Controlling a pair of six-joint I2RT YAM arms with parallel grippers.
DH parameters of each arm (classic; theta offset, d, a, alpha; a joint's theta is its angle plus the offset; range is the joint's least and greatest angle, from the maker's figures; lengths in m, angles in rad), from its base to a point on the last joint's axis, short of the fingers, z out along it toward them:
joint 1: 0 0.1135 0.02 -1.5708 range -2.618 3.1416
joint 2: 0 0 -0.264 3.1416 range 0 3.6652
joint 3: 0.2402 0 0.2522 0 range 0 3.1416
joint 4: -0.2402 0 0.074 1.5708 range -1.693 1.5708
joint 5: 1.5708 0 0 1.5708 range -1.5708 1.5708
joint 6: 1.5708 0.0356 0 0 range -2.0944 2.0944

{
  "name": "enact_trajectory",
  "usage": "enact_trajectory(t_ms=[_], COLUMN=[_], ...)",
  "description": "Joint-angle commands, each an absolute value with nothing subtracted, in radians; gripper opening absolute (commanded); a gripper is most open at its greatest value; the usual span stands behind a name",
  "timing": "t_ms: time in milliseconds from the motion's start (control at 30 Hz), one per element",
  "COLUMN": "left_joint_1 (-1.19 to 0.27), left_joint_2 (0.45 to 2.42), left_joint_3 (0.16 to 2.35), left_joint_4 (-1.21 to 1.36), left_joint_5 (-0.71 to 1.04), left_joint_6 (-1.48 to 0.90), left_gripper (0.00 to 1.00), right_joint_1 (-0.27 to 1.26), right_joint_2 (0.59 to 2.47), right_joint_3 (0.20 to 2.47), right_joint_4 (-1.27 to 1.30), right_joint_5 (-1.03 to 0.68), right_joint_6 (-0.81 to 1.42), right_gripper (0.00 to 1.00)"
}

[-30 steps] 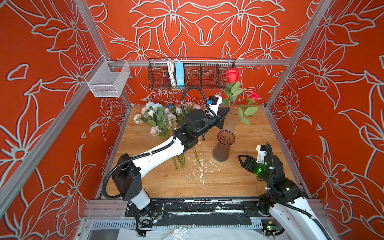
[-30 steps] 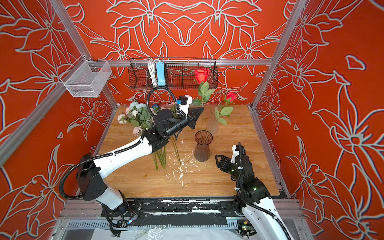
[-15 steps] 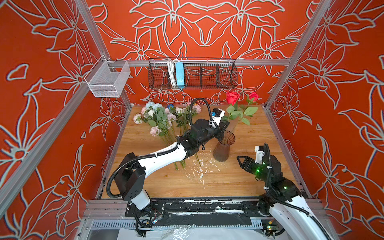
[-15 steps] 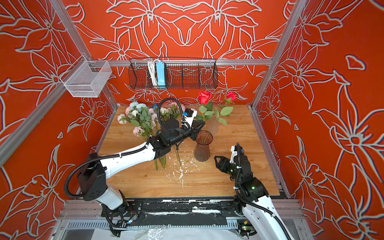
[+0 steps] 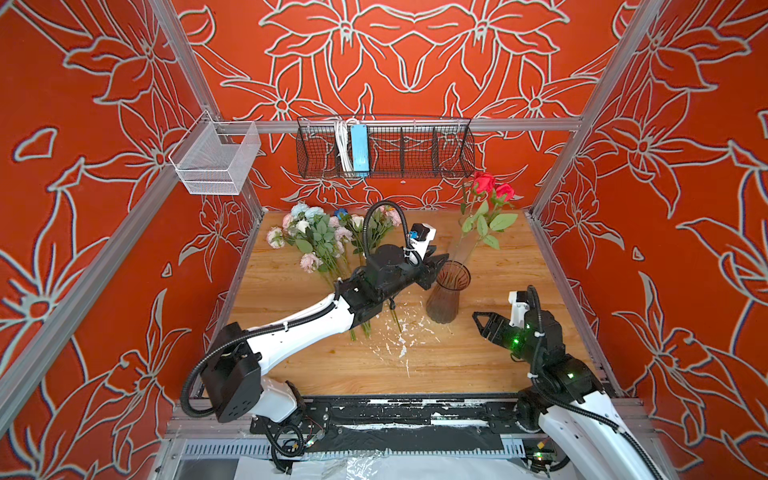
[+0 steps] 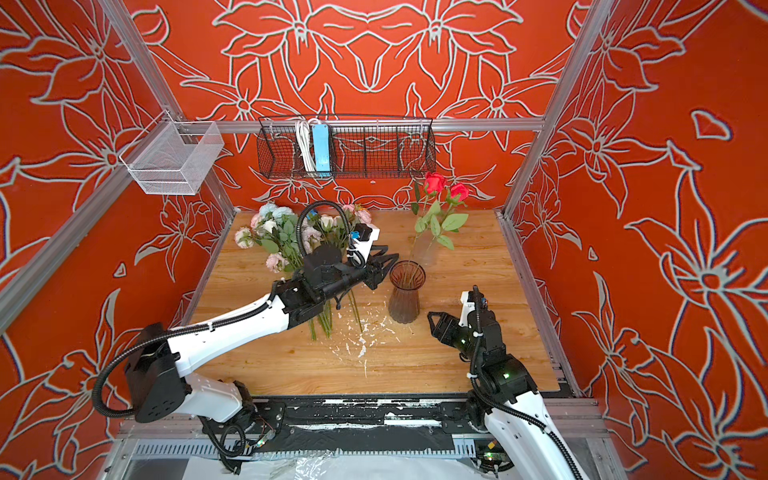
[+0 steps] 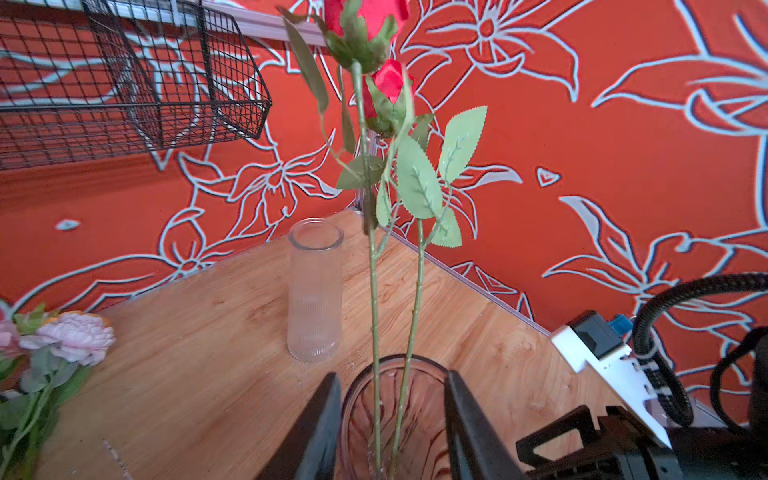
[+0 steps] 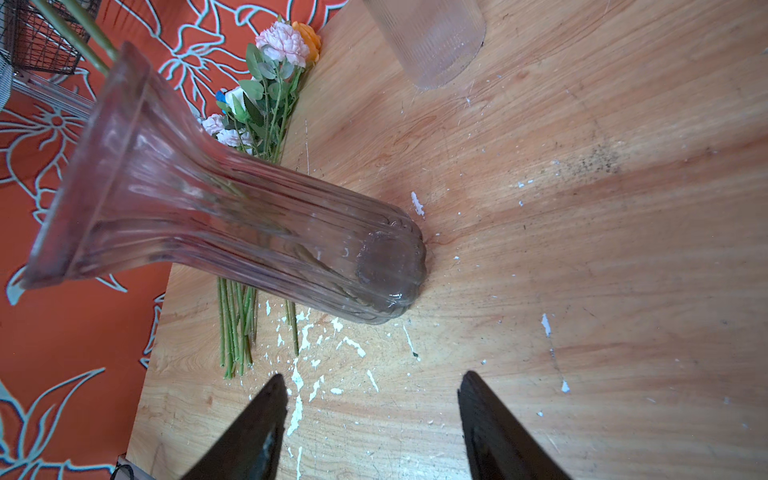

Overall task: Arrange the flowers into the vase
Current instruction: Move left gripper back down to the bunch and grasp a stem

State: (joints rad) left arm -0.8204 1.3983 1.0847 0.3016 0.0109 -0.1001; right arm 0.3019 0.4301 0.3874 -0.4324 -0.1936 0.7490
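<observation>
Smoky brown glass vase [image 5: 446, 297] [image 6: 405, 297], fluted, upright near the middle of the wooden table [image 5: 457, 365]; holds two red roses [image 5: 484, 183], whose stems lean toward the back right corner
- left gripper [image 7: 392, 376] [image 5: 439, 267]: just beside the vase mouth, on its left in both top views; jaws apart, both rose stems standing between the fingers [image 7: 328, 399] in the left wrist view, neither gripped; apparently clear of the rim, though the angle is poor
- right gripper [image 8: 372, 376] [image 5: 480, 324]: low over the table, right of the vase base; jaws wide, holding nothing
- remaining flowers [image 5: 320, 239]: pink, white, blue and orange, lying bunched at back left, stems toward the front, partly under the left arm
- clear ribbed jar [image 7: 315, 291]: upright behind the vase
- white flecks [image 5: 399, 336]: scattered before the vase
</observation>
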Motion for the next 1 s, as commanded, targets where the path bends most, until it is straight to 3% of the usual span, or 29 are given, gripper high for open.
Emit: enact_trajectory(t_ms=[0, 100, 167, 233, 300, 400, 467, 567, 967], left_joint_1=[-0.827, -0.825, -0.805, -0.744, -0.654, -0.523, -0.447, -0.343, -0.216], left_joint_2=[1.305, 1.257, 1.255, 1.294, 1.369, 1.509, 1.594, 1.724, 2.076], left_joint_3=[1.047, 1.002, 0.977, 0.973, 1.014, 1.108, 1.158, 1.242, 1.535], left_joint_4=[0.244, 0.169, 0.103, 0.029, -0.087, -0.222, -0.249, -0.267, -0.314], left_joint_5=[-0.079, -0.245, -0.35, -0.358, -0.313, -0.226, -0.139, -0.011, 0.162], left_joint_6=[-0.079, -0.113, -0.187, -0.295, -0.417, -0.53, -0.584, -0.613, -0.593], left_gripper=[0.42, 0.45, 0.55, 0.67, 0.7, 0.67, 0.57, 0.51, 0.45], right_joint_1=[0.297, 0.297, 0.296, 0.296, 0.297, 0.296, 0.297, 0.299, 0.297], right_joint_2=[0.424, 0.39, 0.356, 0.324, 0.304, 0.293, 0.296, 0.301, 0.349], right_joint_3=[0.43, 0.422, 0.419, 0.413, 0.405, 0.39, 0.386, 0.384, 0.361], right_joint_4=[-0.465, -0.498, -0.518, -0.533, -0.547, -0.561, -0.555, -0.547, -0.483], right_joint_5=[-0.224, -0.245, -0.248, -0.248, -0.26, -0.274, -0.277, -0.263, -0.21], right_joint_6=[0.766, 0.784, 0.789, 0.792, 0.793, 0.792, 0.795, 0.808, 0.782], right_gripper=[0.67, 0.67, 0.66, 0.56, 0.47, 0.33, 0.25, 0.17, 0.24])
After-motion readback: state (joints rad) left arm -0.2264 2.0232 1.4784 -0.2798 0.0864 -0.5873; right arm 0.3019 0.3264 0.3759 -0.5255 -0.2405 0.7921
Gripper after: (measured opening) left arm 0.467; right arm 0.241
